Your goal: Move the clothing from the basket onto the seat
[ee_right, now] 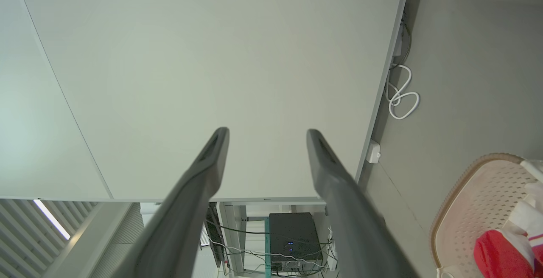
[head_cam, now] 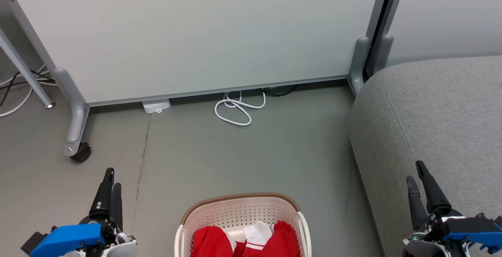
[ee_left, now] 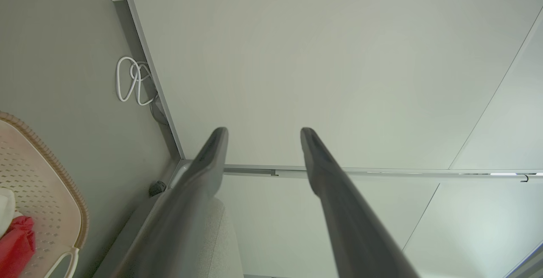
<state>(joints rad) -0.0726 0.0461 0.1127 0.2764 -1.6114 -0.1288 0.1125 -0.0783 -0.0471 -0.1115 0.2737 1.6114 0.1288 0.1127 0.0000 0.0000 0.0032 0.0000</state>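
Note:
The red clothing (head_cam: 251,241) with white cuffs lies bunched in the cream basket (head_cam: 235,210), which stands on the floor at the bottom centre of the head view. The same basket (ee_left: 46,184) and a bit of red clothing (ee_left: 17,244) show at the left wrist view's lower left, and the basket (ee_right: 475,210) with clothing (ee_right: 500,256) at the right wrist view's lower right. The grey seat (head_cam: 439,115) fills the right side. My left gripper (head_cam: 111,180) hangs open left of the basket, fingers (ee_left: 212,159) apart. My right gripper (head_cam: 415,171) is open over the seat's front, fingers (ee_right: 216,155) apart.
A pale partition panel (head_cam: 196,33) on castor feet (head_cam: 80,153) stands across the back. A white cable coil (head_cam: 237,110) and a small white box (head_cam: 157,106) lie on the floor at its base. More cables (head_cam: 15,88) run at the far left.

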